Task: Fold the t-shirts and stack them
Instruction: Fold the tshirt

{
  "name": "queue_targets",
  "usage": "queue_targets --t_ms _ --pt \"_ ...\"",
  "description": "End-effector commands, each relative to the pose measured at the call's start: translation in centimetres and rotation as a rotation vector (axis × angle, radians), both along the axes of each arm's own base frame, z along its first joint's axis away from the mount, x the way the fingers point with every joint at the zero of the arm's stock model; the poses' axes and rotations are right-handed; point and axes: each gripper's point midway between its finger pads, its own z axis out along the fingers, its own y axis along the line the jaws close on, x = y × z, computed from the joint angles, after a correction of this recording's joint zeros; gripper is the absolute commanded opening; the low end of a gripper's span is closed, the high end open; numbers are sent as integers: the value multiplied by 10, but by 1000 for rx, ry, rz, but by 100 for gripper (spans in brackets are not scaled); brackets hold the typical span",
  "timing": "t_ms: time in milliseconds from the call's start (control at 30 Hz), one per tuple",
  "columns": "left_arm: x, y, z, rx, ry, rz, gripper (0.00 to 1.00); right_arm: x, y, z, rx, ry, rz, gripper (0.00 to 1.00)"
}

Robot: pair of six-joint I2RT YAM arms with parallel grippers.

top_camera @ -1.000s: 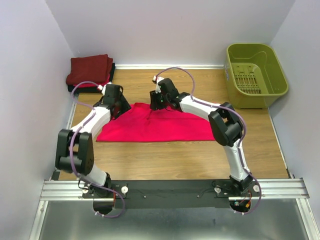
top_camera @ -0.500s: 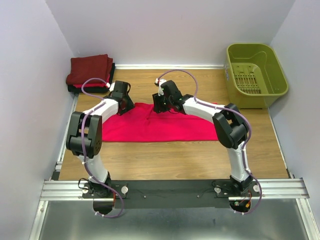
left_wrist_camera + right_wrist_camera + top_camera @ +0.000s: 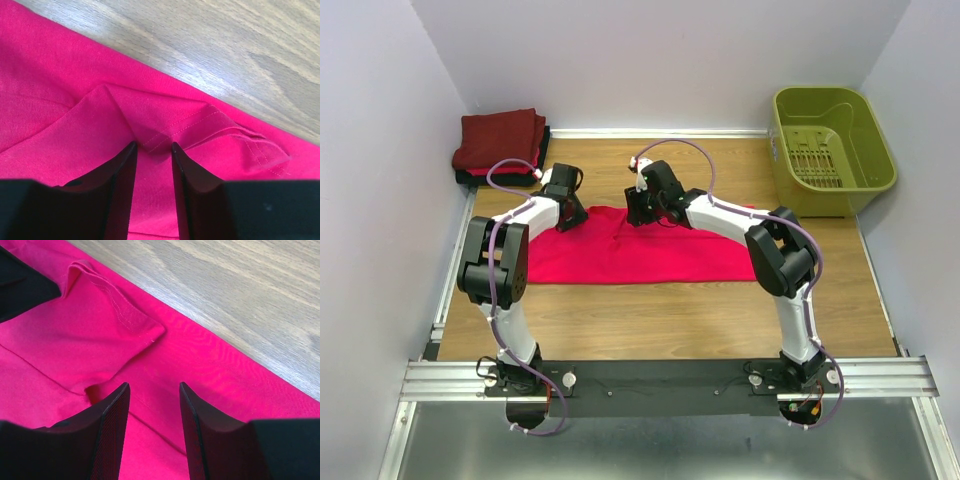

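Observation:
A bright pink-red t-shirt (image 3: 640, 252) lies spread flat on the wooden table. My left gripper (image 3: 567, 214) is low over its far left edge. In the left wrist view the jaws (image 3: 152, 145) stand a little apart just short of a folded sleeve hem (image 3: 190, 125), with the shirt (image 3: 55, 100) under them. My right gripper (image 3: 636, 210) is over the shirt's far edge near the middle. Its jaws (image 3: 152, 385) are open above the cloth (image 3: 215, 375), beside a folded sleeve flap (image 3: 100, 325). Folded dark maroon, red and black shirts (image 3: 500, 142) are stacked at the far left corner.
An olive-green plastic basket (image 3: 832, 150) stands at the far right. Bare wooden table (image 3: 650, 320) lies in front of the shirt. White walls close the left, back and right sides.
My left arm has lowered its gripper toward the shirt's far left edge, its elbow drawing in. My right gripper has shifted only slightly over the shirt's far edge.

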Motion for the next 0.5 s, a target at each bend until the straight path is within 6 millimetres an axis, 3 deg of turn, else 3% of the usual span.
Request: queue_targets --t_ms 0,100,300,467 --pt "8 -4 5 4 -22 3 38 8 1 11 12 -36 -5 52" --pt "8 -7 5 -4 -24 -4 30 9 3 10 15 -34 -4 52" --pt "10 -6 12 4 -41 -11 0 14 8 9 23 -35 -2 52" --pt "12 2 25 43 -61 -11 0 23 12 1 57 2 -17 52"
